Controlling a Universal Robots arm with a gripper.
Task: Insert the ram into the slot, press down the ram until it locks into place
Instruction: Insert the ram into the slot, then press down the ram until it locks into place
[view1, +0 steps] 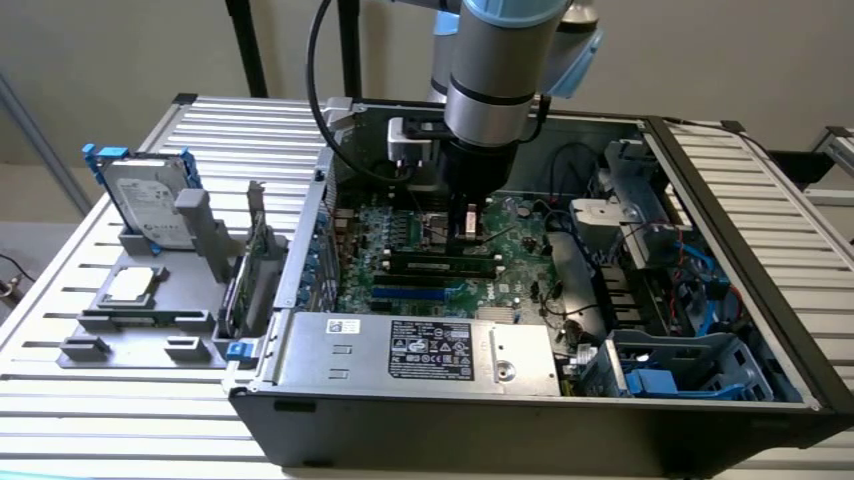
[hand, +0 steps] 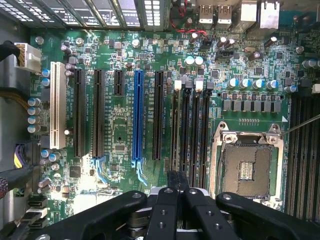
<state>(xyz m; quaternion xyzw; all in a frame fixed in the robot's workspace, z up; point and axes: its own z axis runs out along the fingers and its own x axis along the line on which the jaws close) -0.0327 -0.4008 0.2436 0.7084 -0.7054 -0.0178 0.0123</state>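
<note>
One tool (hand: 178, 176), shut on nothing, hangs above the slots (hand: 185, 127).

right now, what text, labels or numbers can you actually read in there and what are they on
Nothing is clear enough to quote.
Power supply label: black and white print with logos, too small to read.
White sticker beside that label: too small to read.
Hard drive label: blurred.
Motherboard printing next to the blue slot: white lettering, too small to read.
</note>
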